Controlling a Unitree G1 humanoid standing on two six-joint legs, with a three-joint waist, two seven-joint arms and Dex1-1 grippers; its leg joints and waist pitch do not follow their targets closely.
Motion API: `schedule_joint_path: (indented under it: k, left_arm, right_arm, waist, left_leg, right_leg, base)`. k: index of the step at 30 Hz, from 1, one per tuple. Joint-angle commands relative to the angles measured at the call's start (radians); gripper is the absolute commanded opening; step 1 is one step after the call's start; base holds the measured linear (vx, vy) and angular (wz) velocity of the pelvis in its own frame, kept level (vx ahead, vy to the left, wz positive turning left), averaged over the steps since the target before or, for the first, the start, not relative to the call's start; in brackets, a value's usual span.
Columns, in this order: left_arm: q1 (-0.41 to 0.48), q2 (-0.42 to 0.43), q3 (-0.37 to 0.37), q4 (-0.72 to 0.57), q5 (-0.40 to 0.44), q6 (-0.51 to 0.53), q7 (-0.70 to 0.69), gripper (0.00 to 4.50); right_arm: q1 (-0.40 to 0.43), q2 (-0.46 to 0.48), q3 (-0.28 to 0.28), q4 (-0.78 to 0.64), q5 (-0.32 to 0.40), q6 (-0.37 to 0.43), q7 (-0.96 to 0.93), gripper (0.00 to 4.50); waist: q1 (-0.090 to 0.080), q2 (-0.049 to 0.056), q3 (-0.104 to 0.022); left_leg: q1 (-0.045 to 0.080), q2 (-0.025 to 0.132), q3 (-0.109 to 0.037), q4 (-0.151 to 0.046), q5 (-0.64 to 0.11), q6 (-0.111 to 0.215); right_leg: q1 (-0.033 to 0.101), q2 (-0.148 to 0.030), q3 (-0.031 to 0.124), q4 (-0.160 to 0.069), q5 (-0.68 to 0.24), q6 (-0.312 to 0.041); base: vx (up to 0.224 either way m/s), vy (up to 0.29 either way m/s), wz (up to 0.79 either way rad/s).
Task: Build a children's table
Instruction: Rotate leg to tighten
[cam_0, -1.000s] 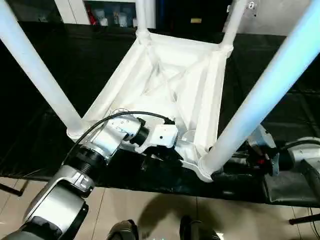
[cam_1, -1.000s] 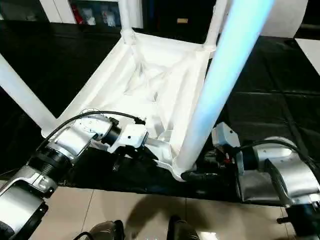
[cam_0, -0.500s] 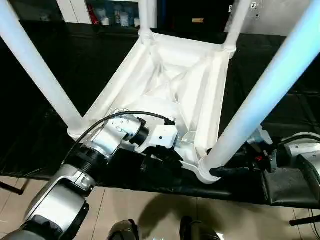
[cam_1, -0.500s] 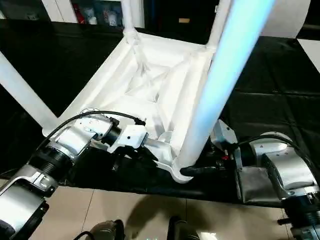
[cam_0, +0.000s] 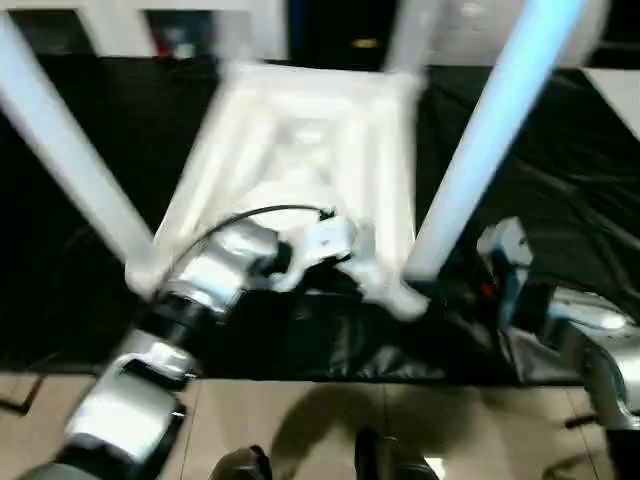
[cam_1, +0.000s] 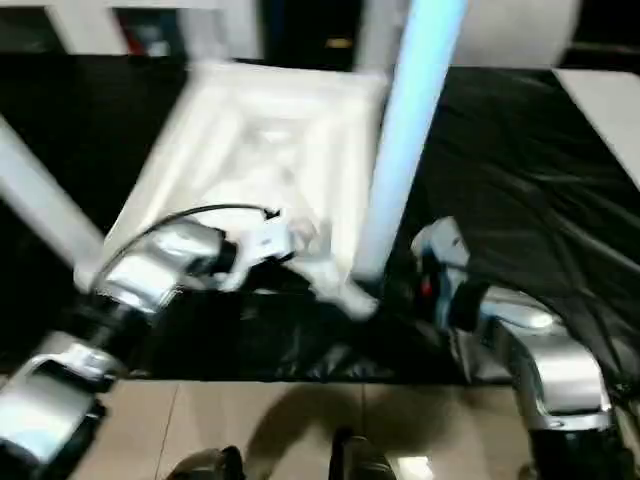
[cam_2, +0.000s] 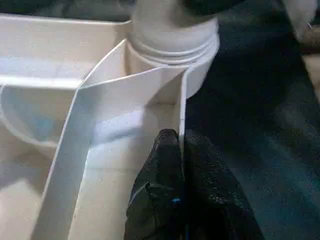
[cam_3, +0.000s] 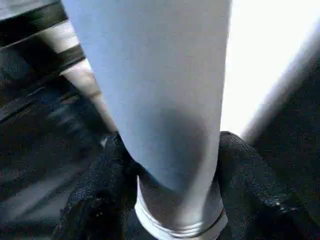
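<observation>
The children's table (cam_0: 300, 150) lies upside down on the black cover, all white, with its legs pointing up. My left gripper (cam_2: 180, 137) is shut on a thin upright rib of the near rim, right beside the near right corner socket (cam_2: 172, 37). My left forearm (cam_0: 215, 275) reaches in to that rim. The near right leg (cam_3: 160, 90) stands in that socket. My right gripper (cam_3: 170, 145) is shut on the leg's base, one black finger (cam_3: 107, 175) on each side and both touching it. Another leg (cam_0: 60, 150) rises at the near left.
The black table cover (cam_0: 560, 180) spreads under and around the table top, creased at the right. Its front edge runs along the tiled floor (cam_0: 300, 420), where my feet (cam_0: 380, 465) show. Shelves with small items stand beyond the far edge.
My right gripper has narrowed onto the base of the near right leg. The head camera has swung, so the whole scene sits shifted. My left gripper keeps its hold on the rim.
</observation>
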Motion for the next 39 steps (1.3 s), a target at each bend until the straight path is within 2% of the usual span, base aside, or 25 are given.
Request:
schedule_joint_path:
  k: [1, 3, 4, 5, 6, 8, 10, 11, 13, 15, 16, 18, 20, 22, 24, 25, 26, 28, 29, 31, 32, 35, 36, 38, 39]
  left_arm:
    - [-0.027, -0.146, -0.024, 0.024, -0.032, 0.070, 0.127, 0.00]
    - [-0.040, -0.179, -0.005, 0.038, -0.030, 0.087, 0.191, 0.00]
    - [-0.043, -0.194, 0.005, 0.038, -0.026, 0.098, 0.222, 0.00]
    - [-0.044, -0.206, 0.011, 0.038, -0.021, 0.102, 0.243, 0.00]
    - [-0.041, -0.219, 0.018, 0.030, -0.015, 0.108, 0.266, 0.00]
    - [-0.034, -0.241, 0.024, 0.015, -0.011, 0.117, 0.298, 0.00]
    - [-0.028, -0.247, 0.022, 0.005, -0.010, 0.121, 0.303, 0.00]
    - [-0.024, -0.249, 0.019, -0.005, -0.008, 0.122, 0.305, 0.00]
    - [-0.019, -0.240, 0.014, -0.015, -0.005, 0.110, 0.300, 0.00]
    - [-0.012, -0.207, 0.009, -0.025, -0.002, 0.076, 0.277, 0.00]
    - [-0.006, -0.195, 0.010, -0.035, -0.005, 0.071, 0.259, 0.00]
    - [0.004, -0.177, 0.011, -0.050, -0.010, 0.069, 0.240, 0.00]
    - [0.015, -0.148, 0.015, -0.065, -0.018, 0.055, 0.212, 0.00]
    - [0.025, -0.123, 0.015, -0.080, -0.023, 0.045, 0.185, 0.00]
    - [0.044, -0.071, 0.015, -0.101, -0.036, 0.031, 0.118, 0.00]
    - [0.047, -0.063, 0.014, -0.103, -0.038, 0.025, 0.107, 0.00]
    - [0.053, -0.033, 0.010, -0.100, -0.041, 0.024, 0.067, 0.00]
    - [0.055, -0.012, 0.006, -0.093, -0.039, 0.023, 0.043, 0.00]
    - [0.058, 0.008, -0.002, -0.089, -0.037, 0.004, 0.013, 0.00]
    - [0.065, 0.062, -0.029, -0.090, -0.036, -0.052, -0.075, 0.00]
    - [0.065, 0.062, -0.029, -0.090, -0.036, -0.052, -0.075, 0.00]
    - [0.069, 0.116, -0.060, -0.093, -0.035, -0.117, -0.170, 0.00]
    - [0.070, 0.142, -0.078, -0.100, -0.036, -0.140, -0.216, 0.00]
    - [0.070, 0.162, -0.094, -0.103, -0.034, -0.163, -0.253, 0.00]
    - [0.070, 0.175, -0.108, -0.102, -0.032, -0.193, -0.284, 0.00]
  right_arm:
    - [-0.026, 0.154, 0.080, -0.020, -0.029, 0.112, -0.192, 2.01]
    - [-0.044, 0.234, 0.040, -0.009, -0.051, 0.126, -0.313, 2.01]
    - [-0.052, 0.276, 0.022, -0.010, -0.054, 0.136, -0.370, 2.01]
    - [-0.058, 0.296, 0.023, -0.012, -0.072, 0.127, -0.407, 2.01]
    - [-0.063, 0.319, 0.031, -0.014, -0.089, 0.116, -0.444, 2.01]
    - [-0.067, 0.350, 0.040, -0.021, -0.106, 0.106, -0.491, 2.55]
    - [-0.066, 0.362, 0.043, -0.028, -0.103, 0.100, -0.500, 2.71]
    - [-0.065, 0.371, 0.043, -0.041, -0.108, 0.105, -0.502, 2.78]
    - [-0.059, 0.363, 0.044, -0.056, -0.113, 0.094, -0.486, 2.97]
    - [-0.046, 0.312, 0.041, -0.068, -0.098, 0.041, -0.419, 3.15]
    - [-0.040, 0.283, 0.035, -0.071, -0.094, 0.026, -0.393, 3.15]
    - [-0.031, 0.243, 0.021, -0.074, -0.083, 0.008, -0.352, 3.36]
    - [-0.019, 0.177, -0.004, -0.071, -0.051, 0.002, -0.269, 3.58]
    - [-0.010, 0.122, -0.021, -0.073, -0.020, 0.004, -0.192, 3.68]
    - [0.003, 0.017, -0.050, -0.071, 0.033, 0.003, -0.038, 3.90]
    - [0.004, 0.000, -0.053, -0.069, 0.039, 0.000, -0.015, 3.90]
    - [0.009, -0.067, -0.054, -0.053, 0.048, -0.029, 0.074, 4.01]
    - [0.012, -0.115, -0.050, -0.037, 0.052, -0.053, 0.134, 4.20]
    - [0.013, -0.155, -0.046, -0.016, 0.048, -0.094, 0.186, 4.32]
    - [0.013, -0.244, -0.035, 0.020, 0.062, -0.161, 0.325, 4.46]
    - [0.013, -0.244, -0.035, 0.020, 0.062, -0.161, 0.325, 4.46]
    - [0.014, -0.317, -0.011, 0.046, 0.067, -0.229, 0.458, 4.46]
    - [0.008, -0.343, 0.007, 0.068, 0.061, -0.267, 0.511, 4.46]
    - [0.001, -0.361, 0.022, 0.088, 0.059, -0.296, 0.557, 4.46]
    - [-0.007, -0.368, 0.033, 0.103, 0.058, -0.317, 0.583, 4.46]
  waist:
    - [0.002, -0.012, -0.050]
    - [-0.007, -0.015, -0.046]
    - [-0.007, -0.010, -0.051]
    - [-0.008, -0.007, -0.049]
    - [-0.010, -0.009, -0.051]
    - [-0.009, -0.009, -0.056]
    - [-0.008, -0.008, -0.058]
    - [-0.007, -0.009, -0.063]
    - [-0.005, -0.005, -0.067]
    - [-0.002, -0.008, -0.068]
    - [-0.002, -0.008, -0.068]
    - [-0.001, -0.012, -0.070]
    - [0.002, -0.014, -0.072]
    - [0.001, -0.013, -0.073]
    - [0.003, -0.010, -0.080]
    - [0.002, -0.012, -0.079]
    - [0.002, -0.012, -0.078]
    - [0.005, -0.012, -0.076]
    - [0.008, -0.009, -0.073]
    - [0.009, -0.015, -0.072]
    - [0.012, -0.013, -0.073]
    - [0.022, -0.019, -0.072]
    - [0.023, -0.018, -0.072]
    - [0.025, -0.018, -0.075]
    - [0.027, -0.019, -0.074]
  left_leg:
    - [-0.004, 0.027, -0.022, -0.071, -0.211, 0.067]
    - [0.000, 0.023, -0.020, -0.069, -0.230, 0.063]
    - [0.004, 0.024, -0.021, -0.070, -0.229, 0.065]
    - [-0.001, 0.028, -0.021, -0.074, -0.230, 0.073]
    - [-0.002, 0.030, -0.020, -0.074, -0.228, 0.072]
    - [-0.002, 0.033, -0.018, -0.075, -0.219, 0.076]
    - [-0.003, 0.034, -0.017, -0.074, -0.204, 0.083]
    - [-0.005, 0.034, -0.013, -0.071, -0.167, 0.093]
    - [-0.006, 0.034, -0.009, -0.066, -0.126, 0.108]
    - [-0.010, 0.031, -0.007, -0.062, -0.111, 0.130]
    - [-0.010, 0.031, -0.007, -0.062, -0.111, 0.130]
    - [-0.013, 0.030, -0.005, -0.058, -0.086, 0.152]
    - [-0.016, 0.029, -0.006, -0.055, -0.071, 0.171]
    - [-0.016, 0.030, -0.006, -0.054, -0.057, 0.180]
    - [-0.018, 0.032, -0.006, -0.048, -0.019, 0.209]
    - [-0.018, 0.032, -0.005, -0.046, -0.017, 0.218]
    - [-0.017, 0.032, -0.004, -0.046, -0.018, 0.222]
    - [-0.014, 0.034, -0.003, -0.046, -0.039, 0.226]
    - [-0.014, 0.037, -0.004, -0.047, -0.062, 0.217]
    - [-0.011, 0.038, -0.005, -0.048, -0.078, 0.207]
    - [-0.010, 0.040, -0.006, -0.048, -0.080, 0.208]
    - [-0.009, 0.043, -0.005, -0.047, -0.066, 0.217]
    - [-0.009, 0.044, -0.004, -0.046, -0.060, 0.219]
    - [-0.005, 0.045, -0.003, -0.042, -0.049, 0.224]
    - [-0.005, 0.047, -0.003, -0.041, -0.037, 0.229]
  right_leg:
    - [0.052, -0.072, 0.027, -0.096, -0.671, -0.069]
    - [0.042, -0.070, 0.025, -0.104, -0.686, -0.067]
    - [0.044, -0.071, 0.028, -0.101, -0.666, -0.070]
    - [0.045, -0.070, 0.028, -0.099, -0.629, -0.078]
    - [0.046, -0.068, 0.029, -0.096, -0.606, -0.082]
    - [0.050, -0.069, 0.034, -0.085, -0.526, -0.105]
    - [0.051, -0.069, 0.038, -0.080, -0.479, -0.120]
    - [0.056, -0.069, 0.042, -0.069, -0.393, -0.146]
    - [0.060, -0.068, 0.045, -0.060, -0.300, -0.180]
    - [0.068, -0.071, 0.045, -0.058, -0.281, -0.192]
    - [0.068, -0.071, 0.045, -0.058, -0.281, -0.192]
    - [0.071, -0.071, 0.046, -0.054, -0.257, -0.199]
    - [0.077, -0.070, 0.044, -0.052, -0.264, -0.197]
    - [0.076, -0.068, 0.043, -0.050, -0.251, -0.200]
    - [0.079, -0.066, 0.042, -0.039, -0.180, -0.224]
    - [0.079, -0.065, 0.041, -0.040, -0.171, -0.228]
    - [0.077, -0.065, 0.041, -0.039, -0.170, -0.232]
    - [0.075, -0.065, 0.040, -0.044, -0.204, -0.235]
    - [0.072, -0.068, 0.038, -0.048, -0.266, -0.226]
    - [0.071, -0.067, 0.038, -0.051, -0.308, -0.216]
    - [0.071, -0.069, 0.038, -0.050, -0.313, -0.216]
    - [0.068, -0.071, 0.042, -0.043, -0.286, -0.221]
    - [0.067, -0.071, 0.042, -0.042, -0.280, -0.224]
    - [0.064, -0.072, 0.044, -0.038, -0.258, -0.236]
    - [0.064, -0.071, 0.045, -0.032, -0.223, -0.253]
  base:
    - [0.000, 0.000, 0.00]
    - [0.000, 0.000, 0.00]
    - [0.000, 0.000, 0.00]
    - [0.000, 0.000, 0.00]
    - [0.000, 0.000, 0.00]
    - [0.000, 0.000, 0.00]
    - [0.000, 0.000, 0.00]
    - [0.000, 0.000, 0.00]
    - [0.000, 0.000, 0.00]
    - [0.000, 0.000, 0.00]
    - [0.000, 0.000, 0.00]
    - [0.000, 0.000, 0.00]
    - [0.000, 0.000, 0.00]
    - [0.000, 0.000, 0.00]
    - [0.000, 0.000, 0.00]
    - [0.000, 0.000, 0.00]
    - [0.000, 0.000, 0.00]
    - [0.000, 0.000, 0.00]
    - [0.000, 0.000, 0.00]
    - [0.000, 0.000, 0.00]
    - [0.000, 0.000, 0.00]
    - [0.000, 0.000, 0.00]
    - [0.000, 0.000, 0.00]
    - [0.000, 0.000, 0.00]
    - [0.000, 0.000, 0.00]
